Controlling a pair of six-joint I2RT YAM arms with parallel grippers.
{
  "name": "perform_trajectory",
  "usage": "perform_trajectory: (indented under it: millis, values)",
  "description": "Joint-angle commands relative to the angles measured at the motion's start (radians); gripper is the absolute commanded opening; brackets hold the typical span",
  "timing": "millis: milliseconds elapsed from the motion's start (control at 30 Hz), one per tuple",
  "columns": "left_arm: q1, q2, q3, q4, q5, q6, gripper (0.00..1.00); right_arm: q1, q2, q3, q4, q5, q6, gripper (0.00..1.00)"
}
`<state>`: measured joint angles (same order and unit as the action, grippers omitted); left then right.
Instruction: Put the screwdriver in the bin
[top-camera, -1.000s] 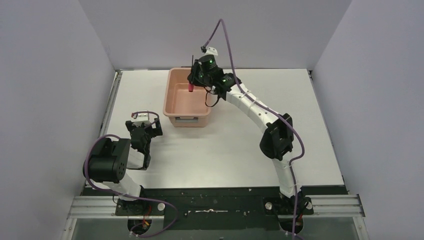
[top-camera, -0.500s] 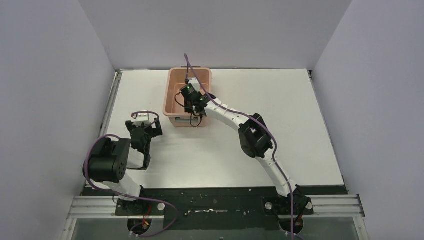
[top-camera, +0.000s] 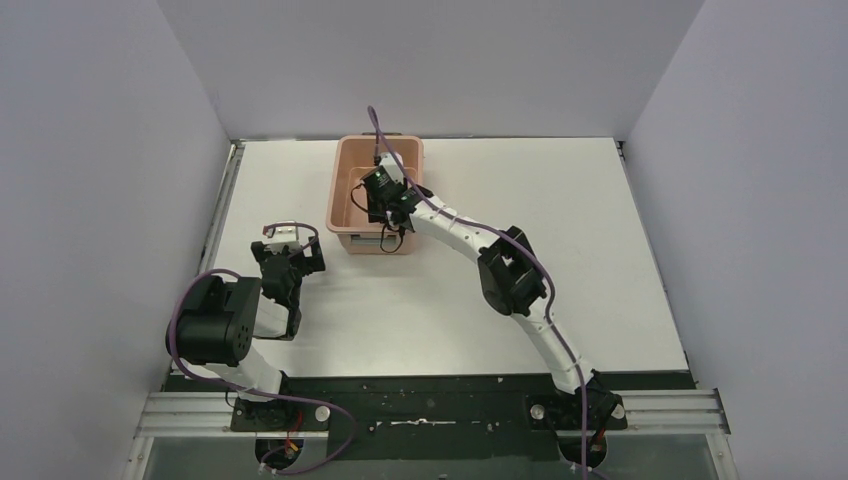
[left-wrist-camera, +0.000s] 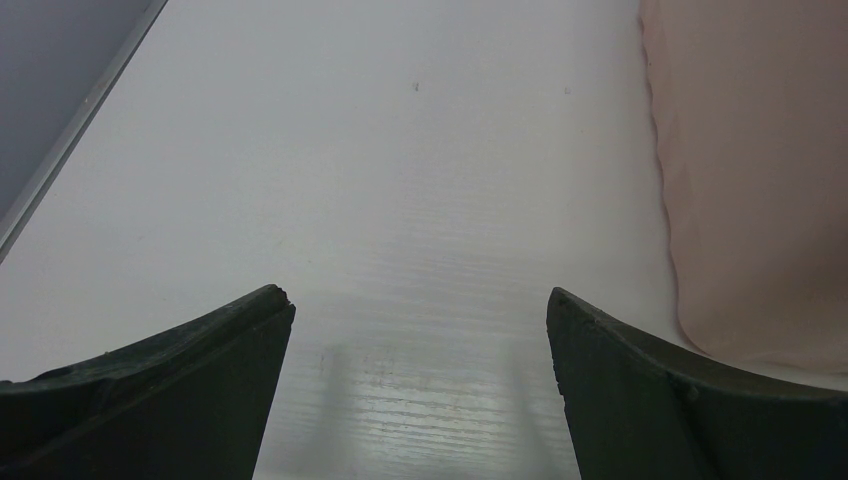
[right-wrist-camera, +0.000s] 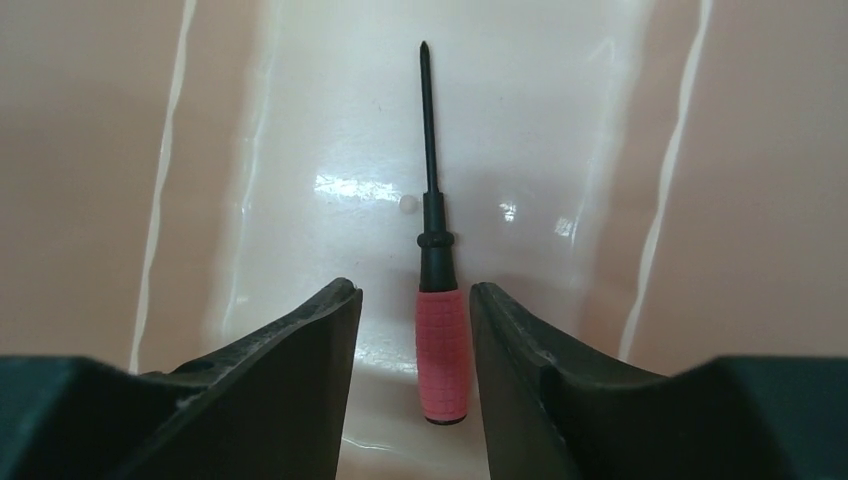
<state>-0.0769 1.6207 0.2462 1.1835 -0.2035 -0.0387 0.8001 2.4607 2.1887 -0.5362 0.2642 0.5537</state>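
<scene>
Lower left of the top view: the left gripper (top-camera: 288, 262) hangs over the table (left-wrist-camera: 400, 150), jaws wide, empty. Upper centre: the right gripper (right-wrist-camera: 415, 295) has dropped from above the far rim into the bin (top-camera: 338, 195). Its jaws stand narrowly apart, flanking the red handle. The screwdriver (right-wrist-camera: 436, 240) lies flat on the bin floor. Judgement: deposit made; only withdrawal remains.

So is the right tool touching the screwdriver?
Cannot tell. In the right wrist view the screwdriver lies in the bin between the right tool's fingers: a clear gap to one finger, but the other finger's edge runs along the handle.
</scene>
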Motion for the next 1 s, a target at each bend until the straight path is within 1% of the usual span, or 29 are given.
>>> perform_trajectory:
  millis: [0, 67, 100, 167, 200, 300, 367, 400, 500, 600, 700, 833, 967]
  values:
    - [0.000, -0.009, 0.008, 0.025, 0.012, 0.008, 0.97, 0.023, -0.157, 0.068, 0.031, 0.079, -0.053, 0.46]
    - [0.000, -0.009, 0.008, 0.026, 0.012, 0.008, 0.97, 0.026, -0.214, 0.065, 0.041, 0.077, -0.077, 0.52]
    - [0.000, -0.009, 0.008, 0.026, 0.012, 0.008, 0.97, 0.027, -0.245, 0.060, 0.052, 0.066, -0.096, 0.58]
    - [0.001, -0.009, 0.008, 0.025, 0.012, 0.009, 0.97, 0.026, -0.307, 0.038, 0.081, 0.021, -0.167, 0.91]
    - [0.000, -0.010, 0.008, 0.027, 0.012, 0.009, 0.97, 0.025, -0.344, 0.023, 0.094, 0.004, -0.199, 0.99]
    - [0.000, -0.009, 0.008, 0.026, 0.012, 0.008, 0.97, 0.021, -0.471, -0.065, 0.145, 0.015, -0.277, 1.00]
    - [0.001, -0.010, 0.009, 0.024, 0.012, 0.009, 0.97, 0.012, -0.577, -0.175, 0.209, 0.035, -0.335, 1.00]
    - [0.000, -0.009, 0.008, 0.024, 0.012, 0.008, 0.97, 0.004, -0.632, -0.247, 0.255, 0.044, -0.364, 1.00]
    - [0.000, -0.010, 0.008, 0.024, 0.011, 0.008, 0.97, -0.032, -0.822, -0.550, 0.451, 0.067, -0.444, 1.00]
    - [0.000, -0.010, 0.008, 0.025, 0.012, 0.008, 0.97, -0.105, -1.010, -0.839, 0.627, 0.046, -0.487, 1.00]
    - [0.000, -0.010, 0.008, 0.025, 0.012, 0.008, 0.97, -0.188, -1.173, -1.101, 0.759, 0.036, -0.520, 1.00]
    - [0.000, -0.010, 0.008, 0.024, 0.012, 0.008, 0.97, -0.269, -1.324, -1.376, 0.862, 0.062, -0.546, 1.00]
    - [0.001, -0.010, 0.008, 0.025, 0.011, 0.009, 0.97, -0.361, -1.421, -1.594, 0.921, 0.026, -0.501, 1.00]
